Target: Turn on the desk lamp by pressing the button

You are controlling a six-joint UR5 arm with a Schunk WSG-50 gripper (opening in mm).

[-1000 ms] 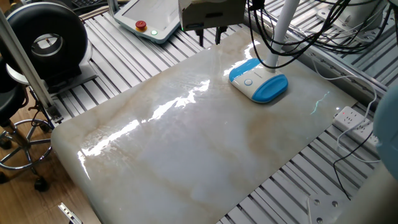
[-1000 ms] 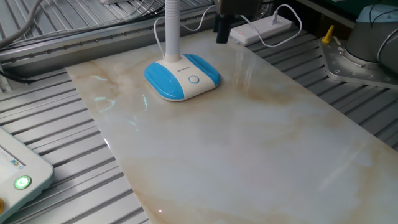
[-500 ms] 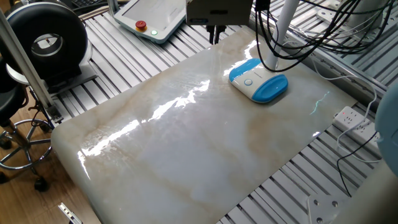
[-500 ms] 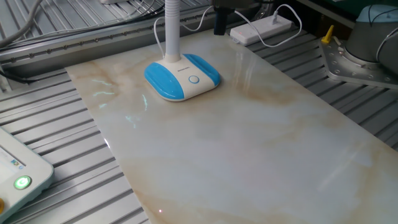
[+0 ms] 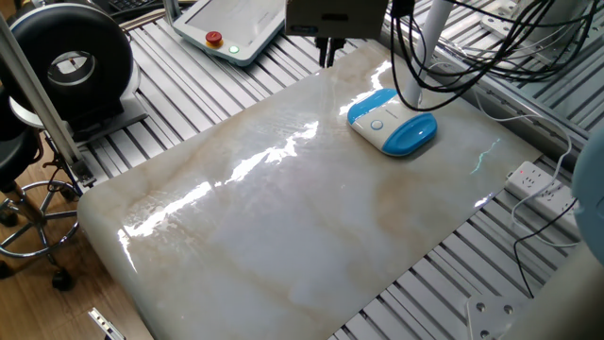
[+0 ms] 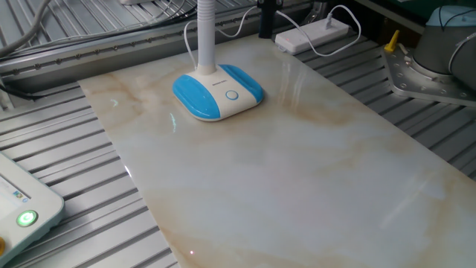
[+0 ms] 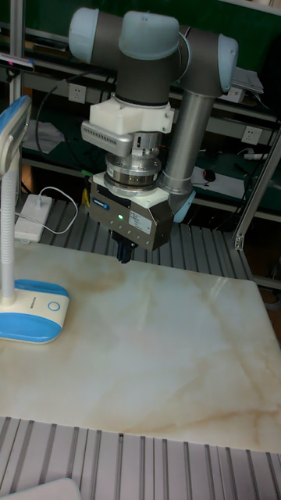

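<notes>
Marble table (image 5: 283, 227): desk lamp (image 5: 393, 123) beside hand (image 7: 125, 251).

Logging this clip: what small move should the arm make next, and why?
Probably shift sideways toward the desk lamp until the gripper is above the button, then descend. The fingers hang above the table's edge, well aside of the lamp base, touching nothing.
</notes>
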